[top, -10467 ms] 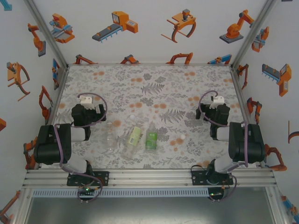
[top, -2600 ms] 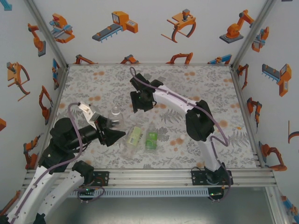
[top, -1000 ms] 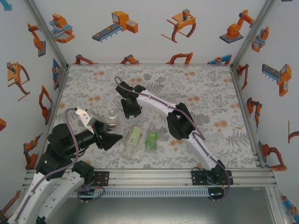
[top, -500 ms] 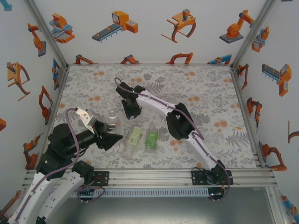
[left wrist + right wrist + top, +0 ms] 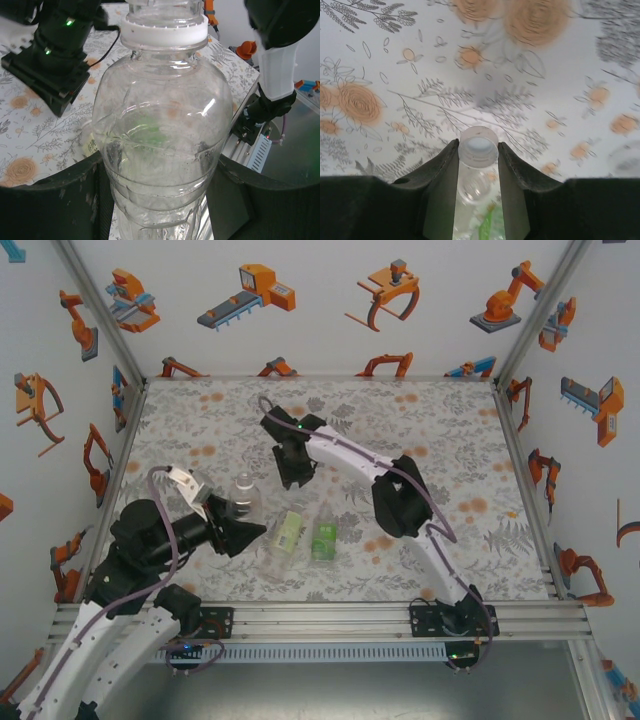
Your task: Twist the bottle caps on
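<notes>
The clear bottle [image 5: 162, 140] is held upright in the air over the table's left side, clamped round its body by the left gripper [image 5: 243, 525], arm angled inward. The right gripper [image 5: 292, 474] pinches a white cap [image 5: 478, 146], arm stretched across just beyond the bottle. Two labelled bottles [image 5: 290, 532] lie alongside on the floral table [image 5: 440, 430]; robot-printed walls [image 5: 320, 300] surround it.

Floral-printed table [image 5: 440, 430] sits between white walls [image 5: 320, 330] bearing orange robot pictures [image 5: 250, 292].

Bright, even light; glare glints on the clear bottle [image 5: 160, 140].
</notes>
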